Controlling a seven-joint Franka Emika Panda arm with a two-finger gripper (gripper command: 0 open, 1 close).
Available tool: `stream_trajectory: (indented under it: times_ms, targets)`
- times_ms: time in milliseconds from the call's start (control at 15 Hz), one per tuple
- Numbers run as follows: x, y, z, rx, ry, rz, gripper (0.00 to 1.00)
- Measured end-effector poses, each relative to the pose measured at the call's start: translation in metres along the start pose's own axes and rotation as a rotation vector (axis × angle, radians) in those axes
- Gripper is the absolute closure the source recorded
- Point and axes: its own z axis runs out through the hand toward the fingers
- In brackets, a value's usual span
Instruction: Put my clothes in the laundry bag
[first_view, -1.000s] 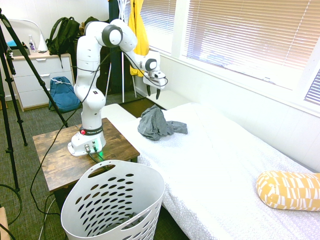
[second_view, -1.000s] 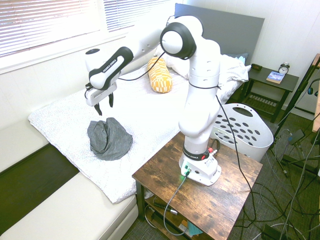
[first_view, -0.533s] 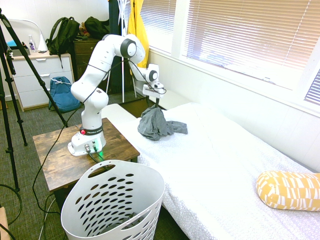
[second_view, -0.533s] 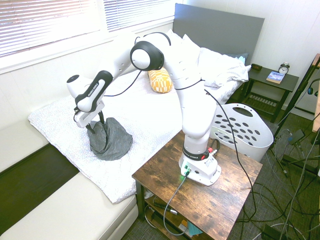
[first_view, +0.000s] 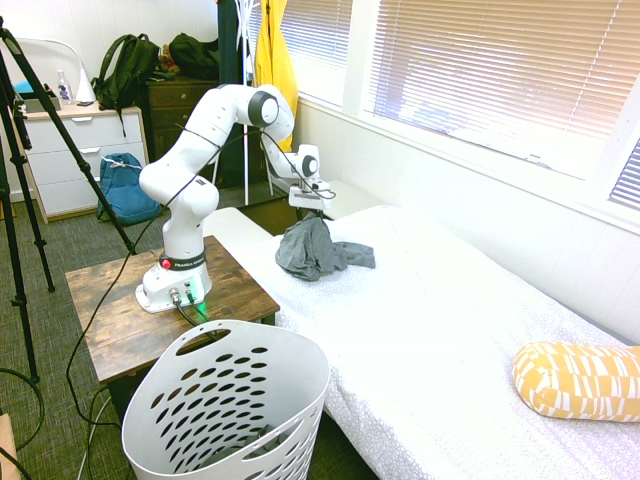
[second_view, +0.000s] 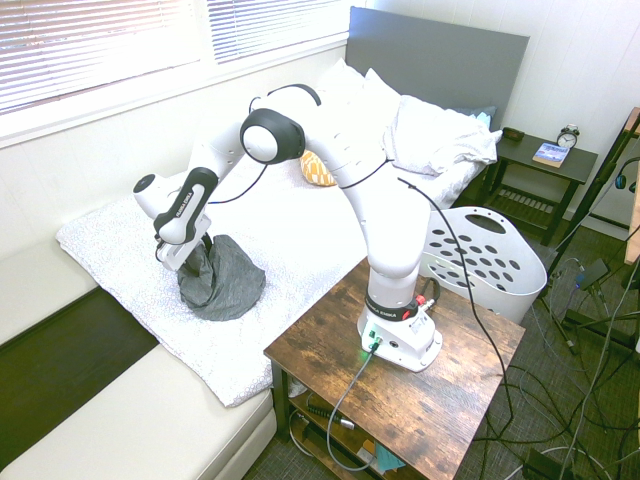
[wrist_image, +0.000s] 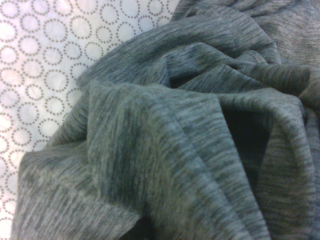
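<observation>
The hand (second_view: 191, 262), fingers wide apart, is sunk into the top folds of the grey shirt (first_view: 315, 252), which lies bunched on the bed (first_view: 450, 340). To grasp well, close on a thick ridge of cloth, not the sheet. The basket (first_view: 225, 410) stands well apart beside the worktop (first_view: 115, 310).

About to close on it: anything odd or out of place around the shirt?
Nothing stands out. The grey shirt lies bunched on the bed, with the open gripper at its top; the basket stands upright.
</observation>
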Motion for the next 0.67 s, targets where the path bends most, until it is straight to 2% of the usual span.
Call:
stream_trajectory:
  times_ms: [667]
  targets:
    - [-0.002, 0.001, 0.021, -0.037, -0.002, 0.018, 1.00]
